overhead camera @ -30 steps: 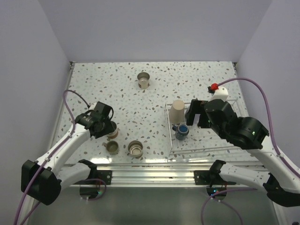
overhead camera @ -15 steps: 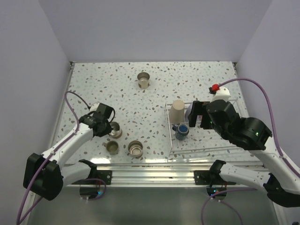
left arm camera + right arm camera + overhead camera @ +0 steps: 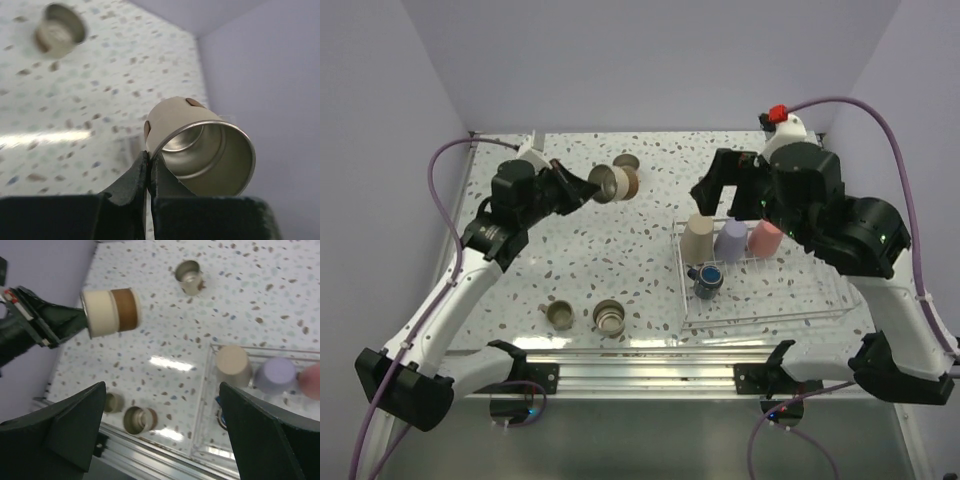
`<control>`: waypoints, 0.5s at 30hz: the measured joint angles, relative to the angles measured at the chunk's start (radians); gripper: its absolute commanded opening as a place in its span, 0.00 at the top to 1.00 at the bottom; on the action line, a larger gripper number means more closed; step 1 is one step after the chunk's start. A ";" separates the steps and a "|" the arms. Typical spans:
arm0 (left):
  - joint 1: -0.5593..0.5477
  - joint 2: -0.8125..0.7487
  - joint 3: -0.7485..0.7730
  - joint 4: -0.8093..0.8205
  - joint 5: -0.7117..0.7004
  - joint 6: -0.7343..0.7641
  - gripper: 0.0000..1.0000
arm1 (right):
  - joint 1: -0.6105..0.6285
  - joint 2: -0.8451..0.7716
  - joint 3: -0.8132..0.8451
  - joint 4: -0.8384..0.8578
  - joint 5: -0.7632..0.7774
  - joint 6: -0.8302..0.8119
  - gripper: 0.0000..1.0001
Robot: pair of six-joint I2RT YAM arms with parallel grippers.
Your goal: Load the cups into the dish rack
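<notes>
Left wrist and top views showing my left jaws clamping the steel cup (image 3: 200,145) by its rim, cup now riding above the surface (image 3: 620,255), earlier resting there, right jaws gaping wide, empty.

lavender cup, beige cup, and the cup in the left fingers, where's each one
lavender cup (image 3: 731,240), top view, on its side wall
beige cup (image 3: 698,238), top view, on its side wall
held cup (image 3: 175,117), left wrist view, on its outer wall
</notes>
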 measured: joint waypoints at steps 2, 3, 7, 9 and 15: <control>0.000 0.000 0.009 0.209 0.137 -0.069 1.00 | -0.034 0.068 0.113 0.026 -0.108 0.018 0.01; 0.000 0.004 0.001 0.327 0.201 -0.113 1.00 | -0.069 0.103 0.164 0.048 -0.169 0.037 0.02; -0.001 0.060 -0.071 0.832 0.386 -0.348 1.00 | -0.251 0.168 0.175 0.241 -0.471 0.175 0.01; -0.001 0.101 -0.105 1.032 0.431 -0.450 1.00 | -0.322 0.163 0.080 0.382 -0.583 0.273 0.01; -0.001 0.175 -0.170 1.413 0.470 -0.660 1.00 | -0.354 0.179 -0.032 0.635 -0.762 0.471 0.01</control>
